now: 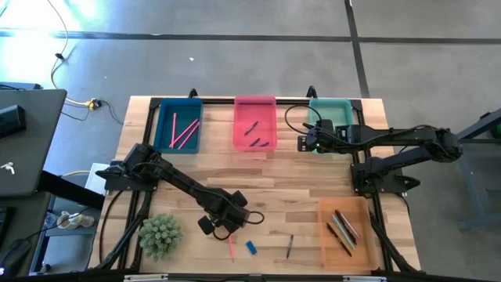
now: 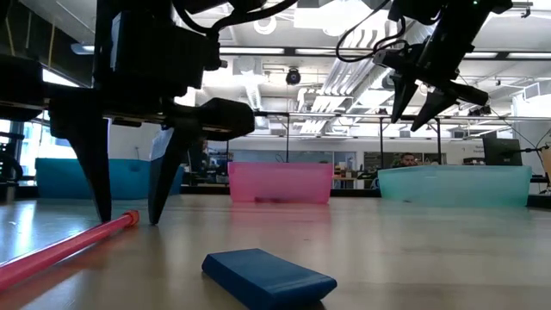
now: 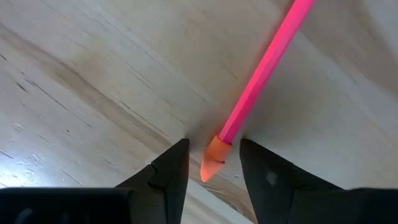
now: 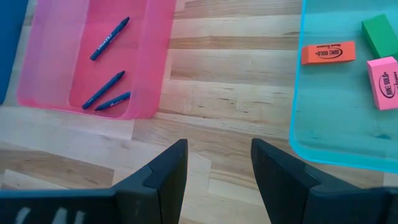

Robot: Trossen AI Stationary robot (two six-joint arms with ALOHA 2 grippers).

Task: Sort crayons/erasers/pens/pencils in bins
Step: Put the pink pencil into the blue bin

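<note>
A pale wooden plank desk [image 1: 274,176] carries four shallow plastic bins: dark blue [image 1: 160,129], pink [image 1: 255,106], teal [image 1: 330,105] along the far edge, translucent orange [image 1: 329,243] near right. The right tool [image 4: 214,180] hovers spread between pink and teal. The left tool [image 3: 214,171], spread, straddles a slim pink pencil [image 3: 261,68] near the front; closing squarely should grip it. A chunky blue eraser [image 2: 269,277] lies just beside.

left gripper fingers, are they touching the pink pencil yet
Apart. The left wrist view shows the pink pencil's tip between the open left gripper's fingers, with bare wood visible on both sides.
</note>
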